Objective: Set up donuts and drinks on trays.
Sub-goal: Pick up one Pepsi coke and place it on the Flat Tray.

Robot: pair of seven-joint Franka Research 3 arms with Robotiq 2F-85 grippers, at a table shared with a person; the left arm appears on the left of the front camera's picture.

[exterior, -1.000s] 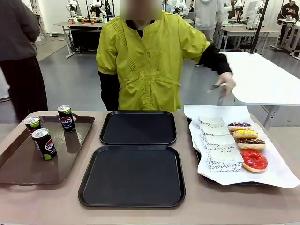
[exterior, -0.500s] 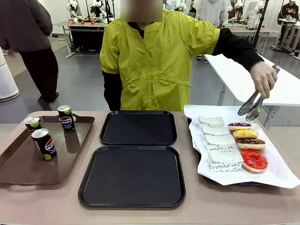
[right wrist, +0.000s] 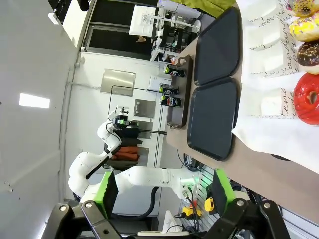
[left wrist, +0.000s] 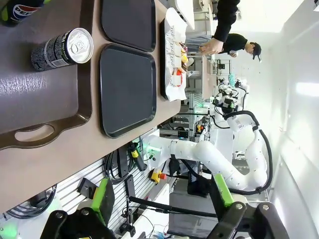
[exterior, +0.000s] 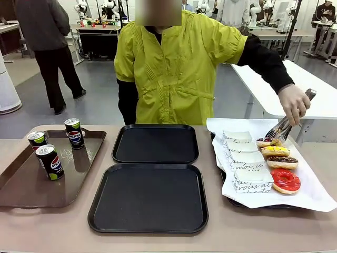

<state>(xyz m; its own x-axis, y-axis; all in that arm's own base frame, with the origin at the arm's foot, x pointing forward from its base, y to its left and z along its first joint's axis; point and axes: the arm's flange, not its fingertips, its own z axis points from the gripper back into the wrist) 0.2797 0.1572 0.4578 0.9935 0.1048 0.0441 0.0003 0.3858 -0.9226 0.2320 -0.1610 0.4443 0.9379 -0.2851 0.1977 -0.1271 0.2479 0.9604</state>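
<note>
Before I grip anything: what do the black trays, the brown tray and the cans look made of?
Black trays: probably matte plastic, with a dull, even surface and moulded rims. Brown tray: likely glossy plastic, since reflections show on it. Cans: apparently thin metal, with silver tops and printed black sides.

Two bare black trays (exterior: 148, 197) centre, three upright Pepsi cans (exterior: 50, 162) left, four iced donuts (exterior: 285, 180) right

A smooth grey floor (exterior: 95, 105) stretches behind the tan surface (exterior: 253, 232). At two o'clock stands a long white table (exterior: 326, 79). At eleven o'clock, far back, is a workbench (exterior: 97, 39) cluttered with small items. A person in dark clothes (exterior: 45, 26) stands at ten o'clock. The light is bright and even.
</note>
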